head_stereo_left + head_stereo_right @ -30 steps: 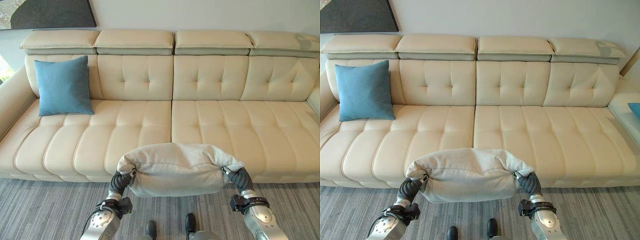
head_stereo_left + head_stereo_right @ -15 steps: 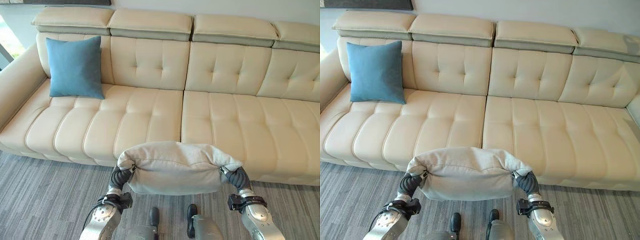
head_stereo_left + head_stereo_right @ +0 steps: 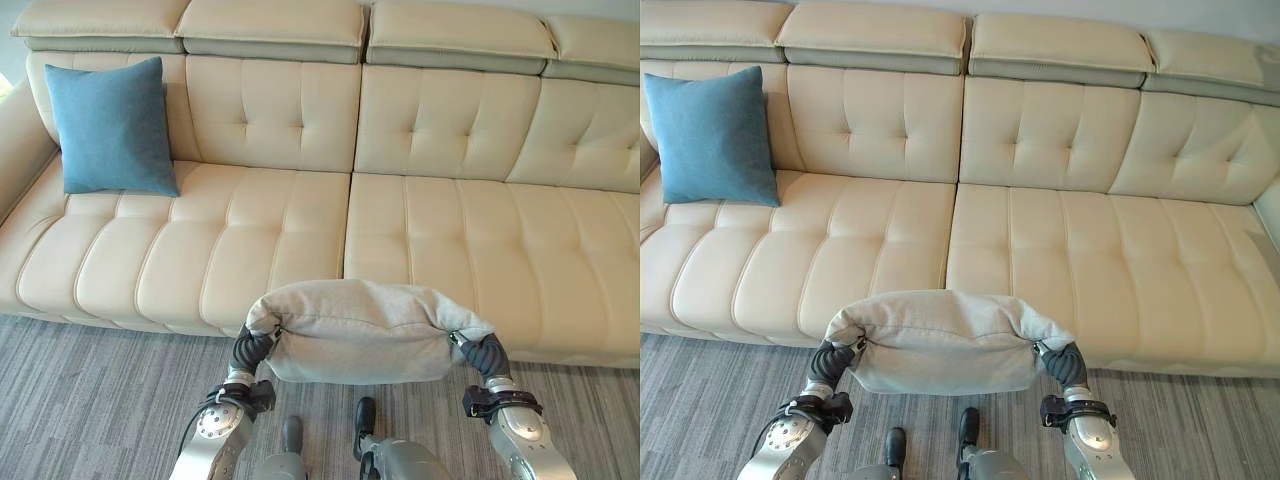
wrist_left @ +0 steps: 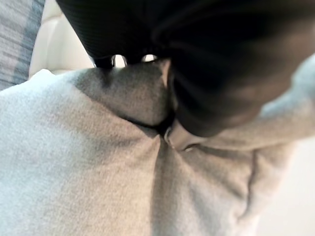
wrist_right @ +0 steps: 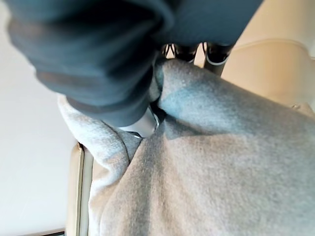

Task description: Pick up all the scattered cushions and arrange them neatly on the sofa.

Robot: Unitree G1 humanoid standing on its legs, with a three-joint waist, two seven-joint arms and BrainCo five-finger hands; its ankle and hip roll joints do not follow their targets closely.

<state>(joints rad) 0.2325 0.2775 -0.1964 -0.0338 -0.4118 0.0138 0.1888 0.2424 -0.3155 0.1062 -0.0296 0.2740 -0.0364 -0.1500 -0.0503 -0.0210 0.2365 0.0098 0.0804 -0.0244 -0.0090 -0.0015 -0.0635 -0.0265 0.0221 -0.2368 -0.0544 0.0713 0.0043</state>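
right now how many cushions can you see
2. A blue cushion leans upright against the backrest at the left end of the sofa. A grey cushion is carried between the left hand and right hand. Others may lie outside the views.

A plump light-grey fabric cushion [image 3: 362, 330] hangs in the air in front of the sofa [image 3: 420, 230], over the grey carpet, lying wide and level, its two ends bunched. A blue square cushion [image 3: 112, 126] stands upright on the sofa's left seat, leaning on the cream tufted backrest.
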